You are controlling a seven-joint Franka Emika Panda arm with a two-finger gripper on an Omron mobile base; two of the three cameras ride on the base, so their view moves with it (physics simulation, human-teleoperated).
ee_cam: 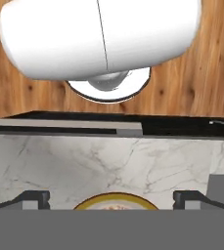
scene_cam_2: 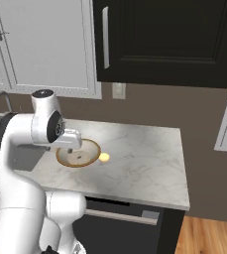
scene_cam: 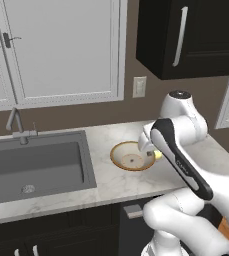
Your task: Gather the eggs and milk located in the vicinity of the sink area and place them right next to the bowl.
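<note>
The gripper (ee_cam: 111,197) stands with its jaws spread wide and nothing between them; in the hand view its two dark fingertips (ee_cam: 33,198) rise far apart at the bottom, and the camera looks straight down on the marble counter (ee_cam: 108,161). From the base cameras the hand itself is mostly hidden behind the white arm's wrist, but its fingertips can be made out there.

Between the fingertips, at the very bottom of the hand view, only a golden-brown arc of the bowl (ee_cam: 114,201) shows; the rest is cut off. In the left base view the bowl (scene_cam: 120,155) is wide, shallow and round, with a golden-brown rim, a pale inside and a brownish centre spot, and the arm covers its right edge. It sits on the counter, right of the sink (scene_cam: 36,165), with the gripper directly above it.

The egg (scene_cam_2: 104,157), a tiny pale yellow rounded thing, lies on the marble just beside the bowl's rim, on the side away from the sink. In the left base view only a sliver of it (scene_cam: 158,155) peeks past the arm.

Farther back, the thin faucet (scene_cam: 17,125) rises behind the dark grey basin.
</note>
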